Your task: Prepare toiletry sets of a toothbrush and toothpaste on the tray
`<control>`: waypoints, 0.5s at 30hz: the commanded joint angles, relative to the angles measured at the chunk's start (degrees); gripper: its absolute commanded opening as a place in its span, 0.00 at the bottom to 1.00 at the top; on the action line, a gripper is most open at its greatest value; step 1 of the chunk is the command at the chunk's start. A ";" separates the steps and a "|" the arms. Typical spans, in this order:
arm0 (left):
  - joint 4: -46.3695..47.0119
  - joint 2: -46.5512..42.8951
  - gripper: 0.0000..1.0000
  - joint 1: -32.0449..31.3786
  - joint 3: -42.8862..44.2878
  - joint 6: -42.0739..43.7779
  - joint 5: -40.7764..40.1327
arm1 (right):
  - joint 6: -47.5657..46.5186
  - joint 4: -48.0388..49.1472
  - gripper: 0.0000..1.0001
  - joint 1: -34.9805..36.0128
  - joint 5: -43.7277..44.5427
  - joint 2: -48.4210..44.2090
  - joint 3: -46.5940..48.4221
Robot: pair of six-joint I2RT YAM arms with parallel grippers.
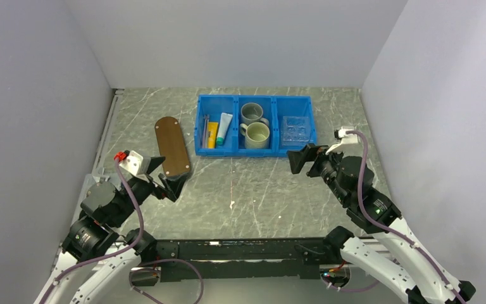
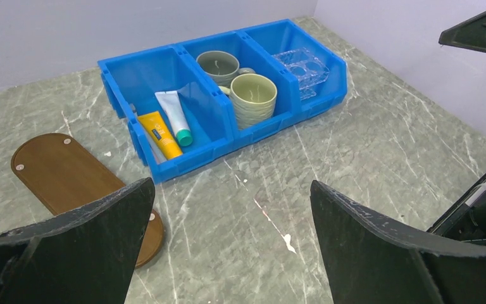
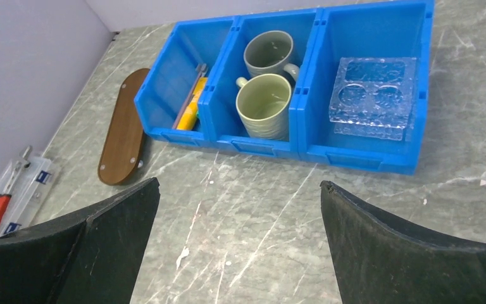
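Beyond left gripper (image 2: 231, 185), bin (image 2: 186, 161) holds 2 tubes (image 2: 159, 134), 2 mugs (image 2: 253, 98).

My left fingers (image 1: 172, 185) are spread wide and hold nothing; my right fingers (image 1: 302, 159) are spread too, also bare. My left arm (image 1: 101, 209) and right arm (image 1: 362, 190) are bent, wrists about level.

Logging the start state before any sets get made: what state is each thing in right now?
Left gripper: open, empty.
Right gripper: open, empty.
Tray: bare, flat on the table, left of the bin.
Yellow tube: lying in the bin's left compartment.
White tube: lying beside it, capped.
Toothbrushes: lying in the same compartment.
Grey mug: upright, middle compartment.
Green mug: upright, middle compartment.
Clear holder: flat, right compartment.
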 commanded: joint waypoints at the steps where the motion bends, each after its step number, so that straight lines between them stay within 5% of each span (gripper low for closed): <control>1: 0.39 0.88 0.99 0.28 0.76 0.87 0.39 | 0.19 1.81 1.00 0.11 2.28 0.64 0.26; 15: -0.57 2.13 0.99 0.39 1.36 0.98 1.02 | -0.97 4.23 1.00 0.19 -4.98 3.69 -0.74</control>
